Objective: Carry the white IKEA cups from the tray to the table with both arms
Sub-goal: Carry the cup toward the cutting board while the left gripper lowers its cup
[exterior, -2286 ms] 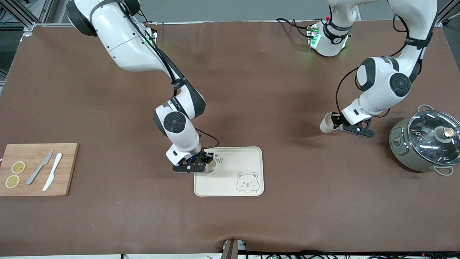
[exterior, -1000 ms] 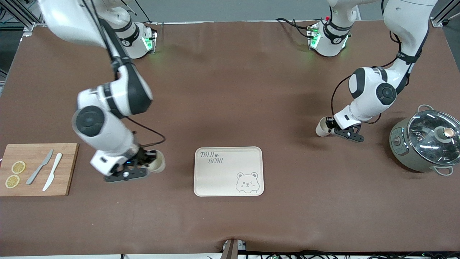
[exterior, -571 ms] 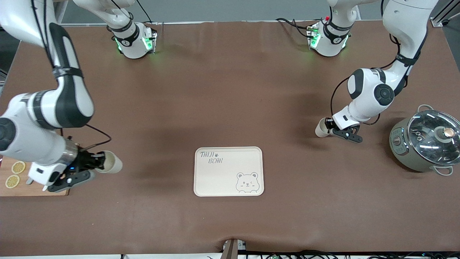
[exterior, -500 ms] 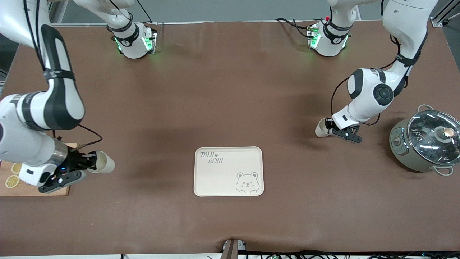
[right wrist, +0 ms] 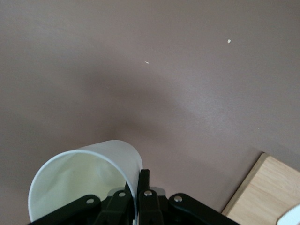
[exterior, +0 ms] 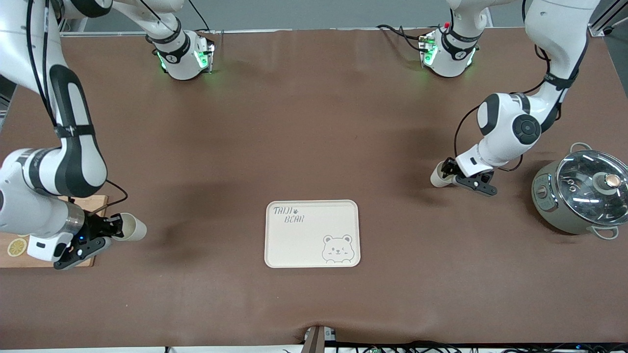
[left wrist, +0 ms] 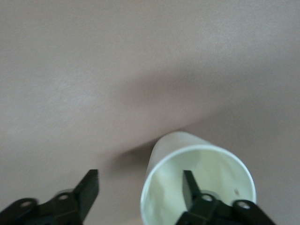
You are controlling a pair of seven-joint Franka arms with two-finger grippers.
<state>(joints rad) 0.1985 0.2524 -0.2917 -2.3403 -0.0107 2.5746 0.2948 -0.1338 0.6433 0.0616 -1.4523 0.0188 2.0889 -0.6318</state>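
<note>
Pincers are both off the tray [exterior: 312, 233]: right pincer [exterior: 105, 230] pinching a cup's [exterior: 130, 227] wall for carrying, left pincer [left wrist: 140, 197] standing spread around a second cup [left wrist: 197, 185] on the desk [exterior: 314, 147].

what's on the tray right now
Nothing stands on the tray; only its bear drawing and lettering show. Both cups are off it, at the grippers. No part of it is covered.

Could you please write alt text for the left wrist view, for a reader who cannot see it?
The left tool is open around the rim of a white cup, one finger inside and one outside, clear of the wall. The cup stands on the brown table.
</note>
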